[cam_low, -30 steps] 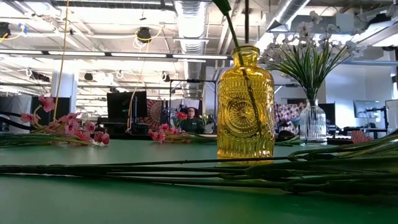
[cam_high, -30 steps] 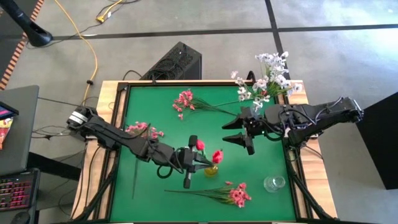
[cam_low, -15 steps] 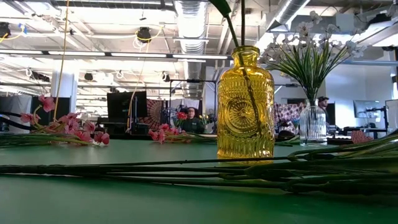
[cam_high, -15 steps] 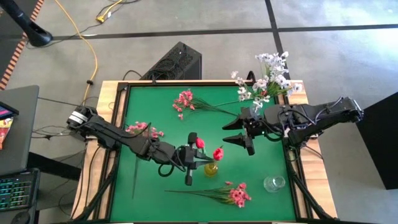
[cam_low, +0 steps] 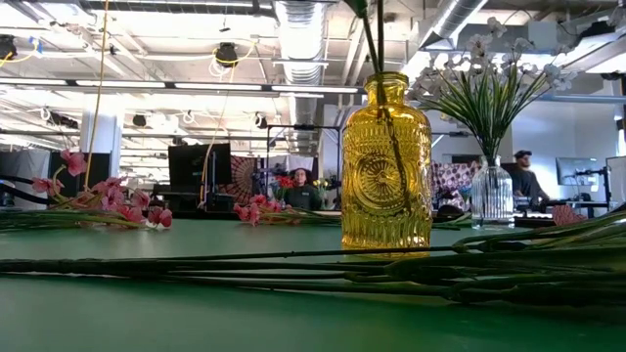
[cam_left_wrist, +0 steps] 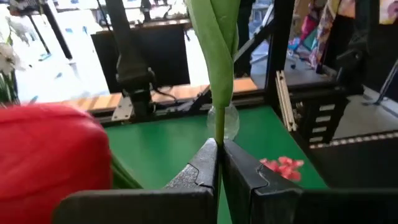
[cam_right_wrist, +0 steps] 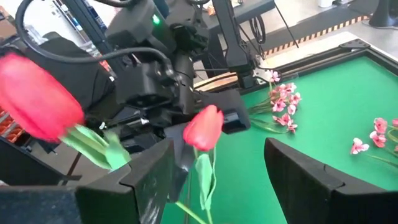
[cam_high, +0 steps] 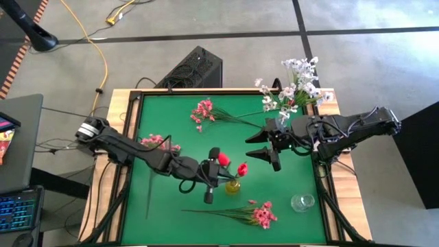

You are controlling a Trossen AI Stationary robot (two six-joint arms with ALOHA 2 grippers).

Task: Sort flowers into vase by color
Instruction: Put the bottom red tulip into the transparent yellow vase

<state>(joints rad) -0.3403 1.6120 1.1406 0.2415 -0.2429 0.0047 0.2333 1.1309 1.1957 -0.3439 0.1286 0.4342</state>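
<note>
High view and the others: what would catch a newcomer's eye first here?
The yellow embossed glass vase near the middle of the green table stands out, with one red tulip-like bud already in it. The left gripper, jaws shut on the green stem of a second red bud, holds it over the vase, its stem in the mouth. At the far right corner, white blossom sprays fill a clear ribbed glass vase.

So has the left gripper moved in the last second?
Yes. The left gripper, shut on a red tulip stem, has moved slightly downward.
</note>
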